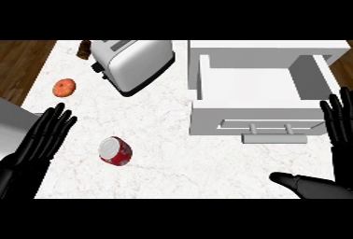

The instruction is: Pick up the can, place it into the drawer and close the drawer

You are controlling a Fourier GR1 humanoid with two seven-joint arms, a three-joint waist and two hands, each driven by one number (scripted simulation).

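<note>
A red can (pixel 114 151) with a silver top stands upright on the white marble counter, left of centre. The white drawer (pixel 251 84) stands pulled open at the upper right, its inside bare, its handle (pixel 272 127) on the front panel facing me. My left hand (pixel 40 139) is open, fingers straight, just left of the can and apart from it. My right hand (pixel 336 154) is open at the right edge, fingers up beside the drawer's front corner, thumb stretched left across the counter.
A silver toaster (pixel 132 63) sits at the back centre-left. An orange fruit (pixel 65 87) lies at the far left, with a small brown object (pixel 85 49) behind it. Wooden floor shows past the counter's left edge.
</note>
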